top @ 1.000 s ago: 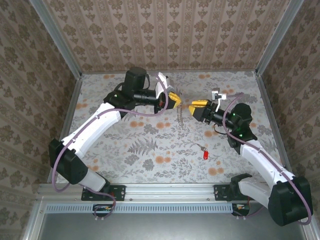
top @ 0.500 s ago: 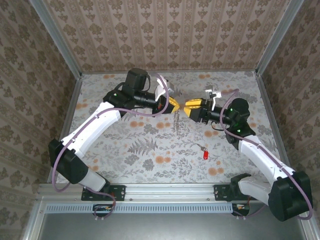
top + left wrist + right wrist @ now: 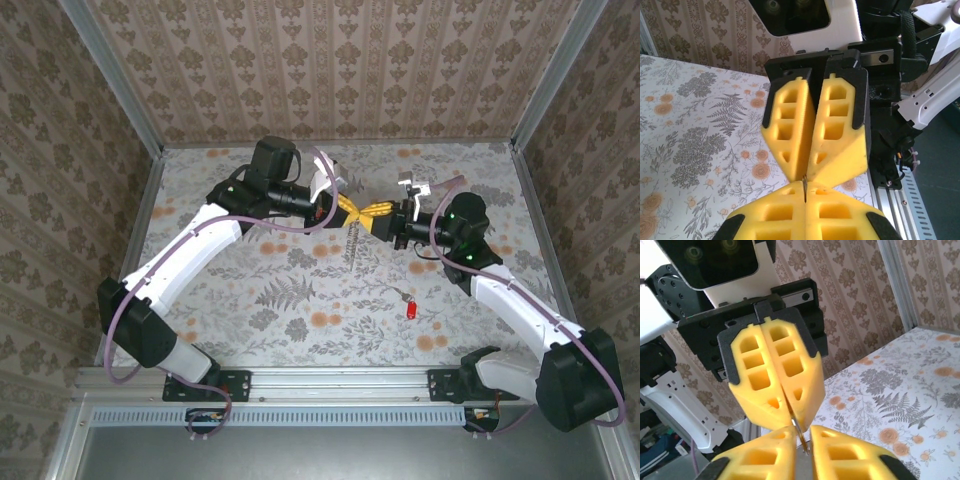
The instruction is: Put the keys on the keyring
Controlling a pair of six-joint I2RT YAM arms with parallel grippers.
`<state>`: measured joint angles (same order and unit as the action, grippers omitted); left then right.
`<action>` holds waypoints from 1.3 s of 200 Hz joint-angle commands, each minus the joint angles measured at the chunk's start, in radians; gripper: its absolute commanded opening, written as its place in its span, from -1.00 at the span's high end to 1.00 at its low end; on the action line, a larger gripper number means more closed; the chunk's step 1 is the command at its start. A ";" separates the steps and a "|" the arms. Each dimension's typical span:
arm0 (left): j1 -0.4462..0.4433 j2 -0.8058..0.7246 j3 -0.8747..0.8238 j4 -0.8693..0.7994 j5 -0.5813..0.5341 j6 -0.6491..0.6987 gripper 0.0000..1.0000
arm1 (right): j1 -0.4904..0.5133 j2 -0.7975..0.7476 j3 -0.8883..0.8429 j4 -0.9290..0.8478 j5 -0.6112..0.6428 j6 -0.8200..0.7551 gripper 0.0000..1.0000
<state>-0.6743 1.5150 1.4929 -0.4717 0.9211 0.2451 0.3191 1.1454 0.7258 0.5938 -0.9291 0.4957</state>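
Observation:
My left gripper (image 3: 351, 210) and right gripper (image 3: 373, 215) meet tip to tip above the middle of the table. Between them is the keyring (image 3: 353, 241), a thin brownish metal loop seen edge-on that hangs down below the fingers. In the left wrist view my left gripper (image 3: 805, 184) is shut on the keyring's edge (image 3: 804, 191), and the right gripper (image 3: 806, 175) is closing on it from the opposite side. The right wrist view has the keyring (image 3: 800, 436) inside my right gripper (image 3: 801, 428). One of the keys (image 3: 409, 307), silvery with a red end, lies on the table, right of centre.
The flowered table top (image 3: 300, 300) is walled by patterned panels at the back and sides. A metal rail (image 3: 330, 385) runs along the near edge by the arm bases. Purple cables loop along both arms.
My right gripper has moved left to the left gripper's tips and is closing its fingers around the keyring. The left arm has barely shifted. The key on the table has not moved.

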 commanded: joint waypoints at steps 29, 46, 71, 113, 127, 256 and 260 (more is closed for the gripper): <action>-0.003 0.013 0.020 0.054 0.043 -0.021 1.00 | 0.009 0.011 0.026 0.044 0.004 0.002 1.00; 0.003 -0.016 -0.038 0.172 -0.055 -0.114 0.58 | 0.008 0.005 0.012 0.066 0.063 0.011 1.00; 0.038 -0.099 -0.184 0.440 -0.197 -0.309 0.06 | 0.007 0.000 -0.011 0.135 0.139 0.047 1.00; 0.107 -0.192 -0.394 0.796 -0.321 -0.610 -0.10 | 0.008 0.008 -0.045 0.320 0.233 0.139 1.00; 0.116 -0.198 -0.429 0.865 -0.298 -0.660 -0.07 | 0.008 0.018 -0.048 0.368 0.246 0.164 1.00; 0.065 -0.140 -0.452 1.047 -0.090 -0.742 0.27 | 0.050 0.086 0.000 0.453 0.228 0.221 1.00; 0.064 -0.140 -0.452 1.047 -0.089 -0.741 0.27 | 0.050 0.086 0.001 0.453 0.226 0.221 1.00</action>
<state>-0.6075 1.3682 1.0428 0.5278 0.7956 -0.4797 0.3611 1.2259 0.6884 0.9878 -0.7097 0.7109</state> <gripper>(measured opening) 0.365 0.066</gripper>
